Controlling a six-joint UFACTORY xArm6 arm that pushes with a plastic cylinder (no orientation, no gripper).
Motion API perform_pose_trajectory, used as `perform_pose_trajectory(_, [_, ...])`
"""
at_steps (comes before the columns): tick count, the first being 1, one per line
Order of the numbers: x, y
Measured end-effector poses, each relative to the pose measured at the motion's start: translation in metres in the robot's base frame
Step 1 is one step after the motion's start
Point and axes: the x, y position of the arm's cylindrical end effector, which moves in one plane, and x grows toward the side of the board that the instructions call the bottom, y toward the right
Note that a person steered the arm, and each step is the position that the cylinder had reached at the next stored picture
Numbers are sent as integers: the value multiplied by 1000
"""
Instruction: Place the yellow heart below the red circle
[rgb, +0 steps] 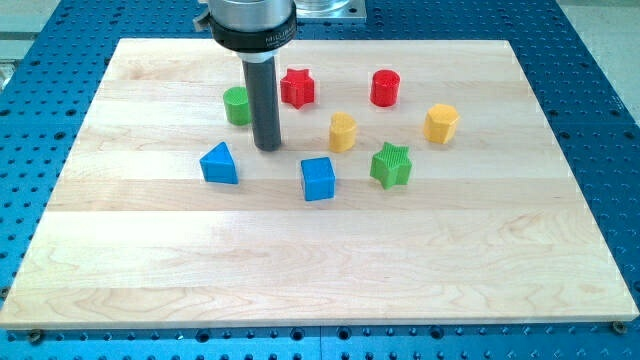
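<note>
My tip (267, 147) sits on the board, left of the middle of the frame. It holds nothing; it is just a bare rod that can only push. The green circle (236, 104) is just beside the rod on its left. The blue triangle (219, 163) is near, down and to the left.

The yellow heart (342, 131) is in the middle of the frame, to the right of my tip with a gap between them. The red circle (385, 88) is up and to the right of the heart. So the heart needs to go right until it sits under the red circle.

I think the best way is to come at the heart from its left side and push it slowly to the right. Push through its middle so it does not spin away. The green star (391, 165) is close by, down and right of the heart, so keep the push flat and stay above the star. The blue cube (318, 179) is just below the path, so I should not dip down.

The board (300, 270) is smooth, pale wood. It lies on a blue table (60, 30) full of little holes. A metal plate (330, 8) shows at the top edge.
</note>
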Motion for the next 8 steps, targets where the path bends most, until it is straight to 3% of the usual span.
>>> perform_pose_trajectory(3, [0, 10])
perform_pose_trajectory(6, [-14, 127])
perform_pose_trajectory(7, [-45, 85])
perform_pose_trajectory(8, [-49, 26])
